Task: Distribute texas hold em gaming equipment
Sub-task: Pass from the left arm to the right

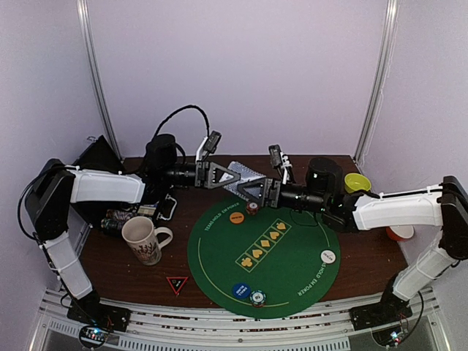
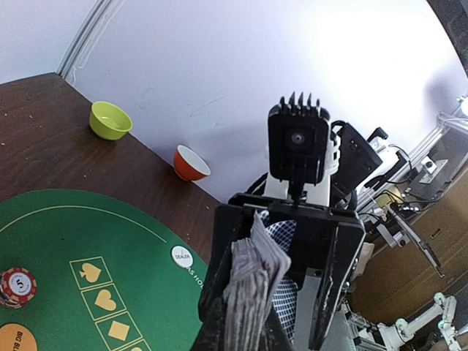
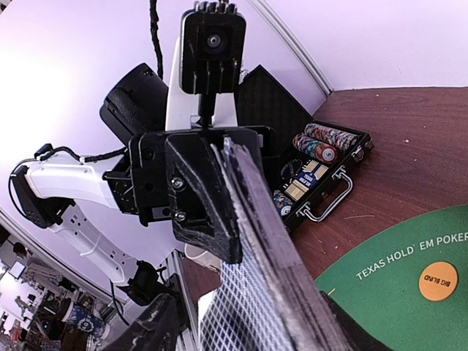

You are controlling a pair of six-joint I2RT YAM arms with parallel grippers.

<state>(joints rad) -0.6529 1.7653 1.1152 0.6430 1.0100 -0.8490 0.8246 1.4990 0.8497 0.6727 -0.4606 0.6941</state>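
Note:
A deck of grey-blue backed playing cards (image 1: 245, 175) hangs above the far edge of the green mat (image 1: 219, 256). My left gripper (image 1: 234, 177) is shut on it; the left wrist view shows the deck (image 2: 252, 292) edge-on in its jaws. My right gripper (image 1: 244, 189) faces it, open, with its jaws round the deck's free end. One card (image 3: 234, 314) fans off the deck. On the mat lie a red-white chip stack (image 1: 251, 208), an orange button (image 1: 236, 217), a white dealer button (image 1: 328, 256), a blue button (image 1: 241, 289) and a teal-white chip stack (image 1: 257, 297).
A patterned cream mug (image 1: 142, 239) stands left of the mat. An open black chip case (image 1: 139, 212) lies behind it. A yellow-green bowl (image 1: 357, 183) and an orange bowl (image 1: 400, 232) sit at the right. A red triangle marker (image 1: 177, 284) lies near the front.

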